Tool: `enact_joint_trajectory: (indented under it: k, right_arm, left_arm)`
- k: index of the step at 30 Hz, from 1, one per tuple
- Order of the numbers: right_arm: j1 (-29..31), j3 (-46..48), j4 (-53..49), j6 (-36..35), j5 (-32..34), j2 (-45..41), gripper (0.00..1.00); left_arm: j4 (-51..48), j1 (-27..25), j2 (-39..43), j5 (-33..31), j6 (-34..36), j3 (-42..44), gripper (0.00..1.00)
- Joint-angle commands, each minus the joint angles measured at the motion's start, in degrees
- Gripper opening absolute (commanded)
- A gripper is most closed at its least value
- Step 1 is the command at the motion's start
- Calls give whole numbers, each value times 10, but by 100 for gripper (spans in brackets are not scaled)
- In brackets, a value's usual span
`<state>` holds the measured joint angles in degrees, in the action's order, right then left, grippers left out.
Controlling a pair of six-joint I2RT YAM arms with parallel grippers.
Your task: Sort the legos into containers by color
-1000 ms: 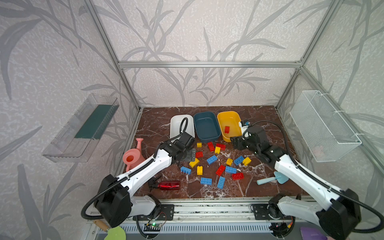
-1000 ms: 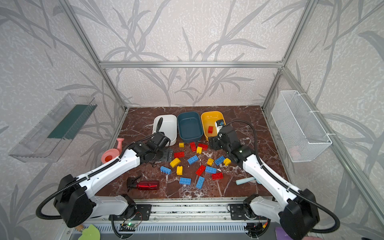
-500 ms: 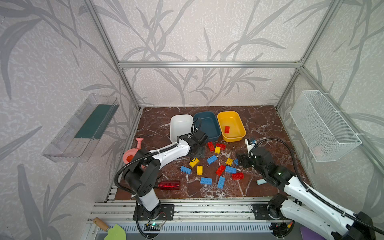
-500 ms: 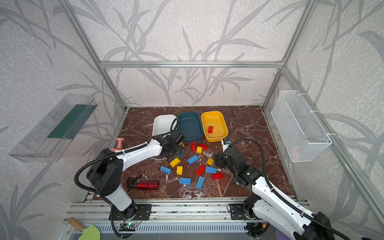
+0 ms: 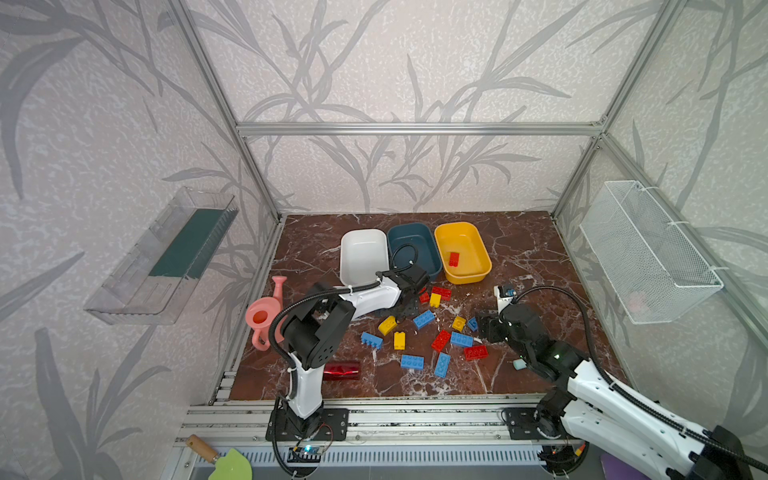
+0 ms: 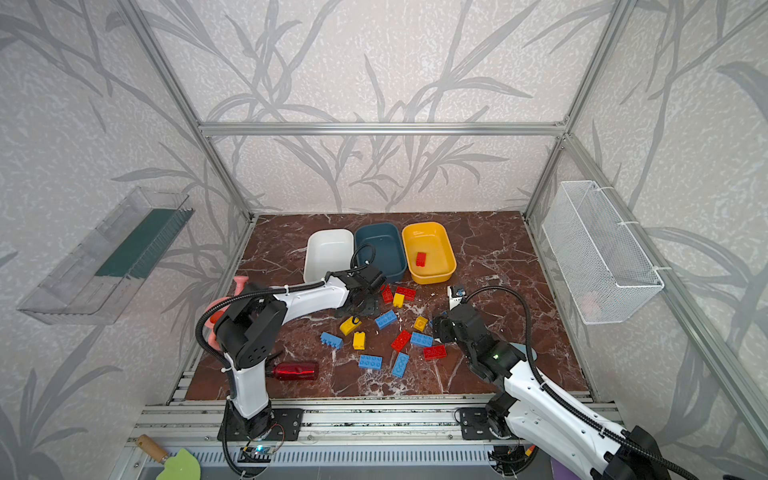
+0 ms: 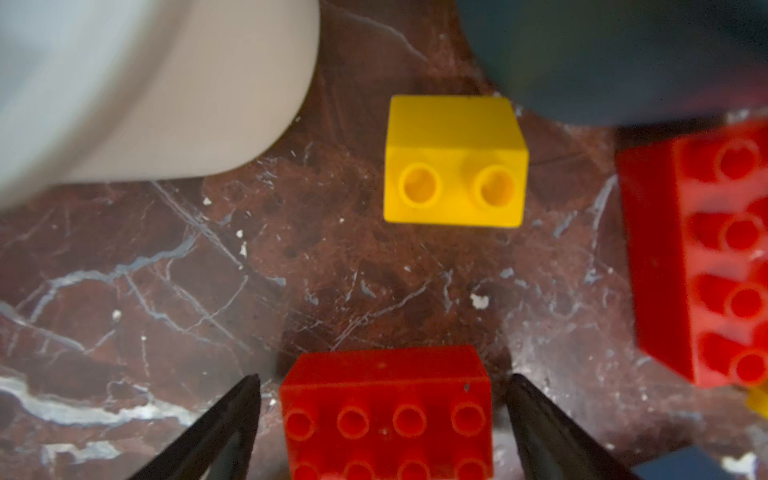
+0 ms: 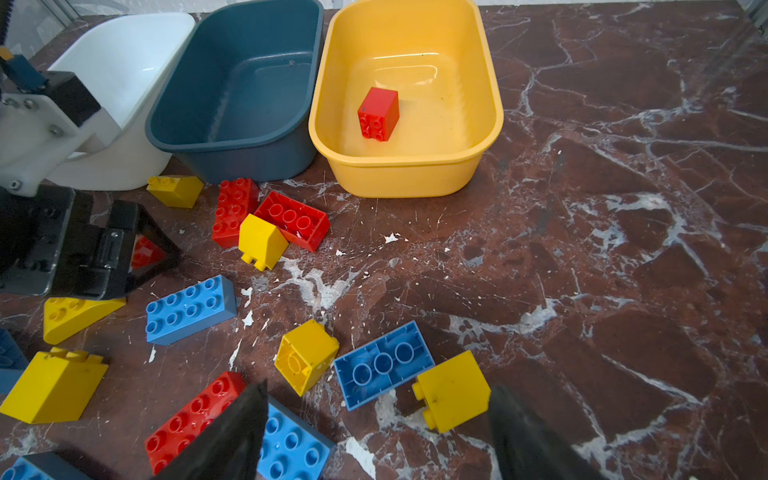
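Legos (image 5: 424,320) lie strewn on the floor (image 5: 519,249) before three tubs: white (image 5: 363,249), teal (image 5: 411,239), yellow (image 5: 482,268). One red one (image 5: 454,259) sits in the yellow. Our left gripper (image 7: 383,378), nearer, has jaws apart astride a red brick (image 7: 386,411), whose long axis runs finger to finger, with gaps at both ends. Our right gripper (image 8: 378,388) hangs with jaws spread over a blue brick (image 8: 382,365), holding nothing.

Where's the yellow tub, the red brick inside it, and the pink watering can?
yellow tub (image 8: 407,178), right wrist view, on the outer wall facing the camera
red brick (image 8: 380,104), right wrist view, on its smooth face
pink watering can (image 5: 259,318), in a top view, on its round opening
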<state>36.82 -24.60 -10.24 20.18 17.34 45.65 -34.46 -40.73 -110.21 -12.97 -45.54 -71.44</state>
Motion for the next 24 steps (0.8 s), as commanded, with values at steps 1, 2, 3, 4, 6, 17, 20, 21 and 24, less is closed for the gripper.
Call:
enact_joint_trajectory:
  k: [1,2,3,4,6,17,20,21,24]
  right_arm:
    - [4,5,23,8,5,-8,84]
    - [4,6,25,8,4,-8,84]
    - [4,7,27,9,2,-8,84]
    - [4,8,29,9,2,-8,84]
    - [4,9,32,8,1,-6,84]
    - [4,7,28,6,-5,-10,84]
    - [4,4,23,8,-9,-13,83]
    - [4,4,22,10,-11,-15,84]
    - [4,5,19,14,-18,-27,84]
  left_arm:
    - [-13,-1,-10,-25,-30,-7,87]
    - [-13,-1,-10,-25,-30,-6,84]
    - [-13,-1,-9,-26,-31,-4,81]
    - [-12,-1,-9,-27,-31,-3,78]
    - [-11,-2,-7,-25,-29,-2,73]
    - [-19,-4,36,-38,-21,25,50]
    - [-28,-6,60,-43,-16,26,50]
    - [-33,-6,71,-46,-12,23,50]
    - [-55,-6,94,-53,8,-2,51]
